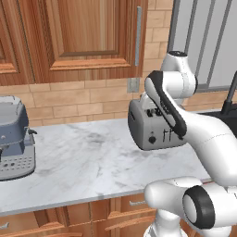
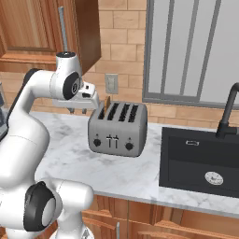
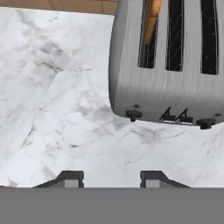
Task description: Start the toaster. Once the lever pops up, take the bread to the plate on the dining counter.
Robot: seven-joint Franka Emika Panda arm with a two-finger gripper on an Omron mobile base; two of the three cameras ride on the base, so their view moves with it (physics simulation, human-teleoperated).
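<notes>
Toaster (image 2: 117, 128): boxy brushed-grey metal body with rounded corners, standing on the marble worktop (image 1: 92, 162) near the brick back wall, to the left of the sink; long dark slots are running across its top, and the hand view is looking down on it from above and in front (image 3: 175, 83).
Toaster face: a black round knob is sitting at each lower end, with two small dark lever tabs (image 2: 112, 140) side by side between them.
Bread (image 2: 107, 105): light-brown slice with a darker crust, standing upright in the leftmost slot and sticking out above the toaster's top; in the hand view it is showing as an orange-brown strip in that slot (image 3: 151, 19).
Gripper (image 3: 111, 178): two small dark fingertips are standing apart with bare marble between them, holding nothing; it is hovering above the worktop, in front of and left of the toaster, not touching it.
Arm: white with dark joints, its wrist is reaching in just left of the bread in the right base view.
Coffee machine (image 1: 14, 139): blue-grey, sitting at the worktop's left end, well apart from the toaster.
Sink (image 2: 200, 161): black basin set into the worktop just right of the toaster, a black tap (image 2: 228, 112) rising behind it.
Wall socket (image 2: 111, 84): grey plate on the brick wall behind the toaster.
</notes>
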